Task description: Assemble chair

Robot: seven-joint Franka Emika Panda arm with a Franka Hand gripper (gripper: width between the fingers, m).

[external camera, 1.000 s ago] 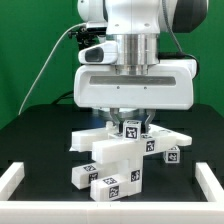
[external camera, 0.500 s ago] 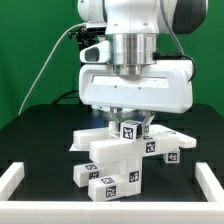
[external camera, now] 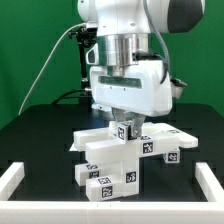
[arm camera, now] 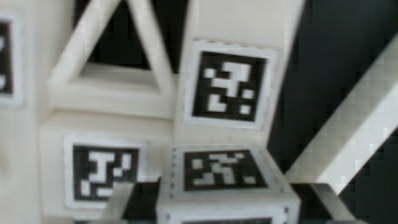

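The chair (external camera: 108, 158) stands partly joined on the black table, a cluster of white blocky pieces with square tags. My gripper (external camera: 126, 122) hangs right over its top, shut on a small white tagged block (external camera: 123, 130) that sits on or just above the upper pieces; I cannot tell whether it touches them. In the wrist view that block (arm camera: 217, 172) fills the space between the two dark fingers (arm camera: 143, 203) of the gripper (arm camera: 222, 204). Beyond it lie a long tagged chair piece (arm camera: 228, 85) and slanted white bars (arm camera: 93, 60).
A low white border rail runs along the table's edge at the exterior view's left (external camera: 12, 178) and right (external camera: 208, 180). A dark cable (external camera: 68, 50) hangs behind the arm, in front of a green backdrop. A small tagged piece (external camera: 172, 157) sticks out on the chair's right.
The hand has turned about its upright axis and now shows a narrower face to the exterior view. It stays above the same spot, still closed on the small block.
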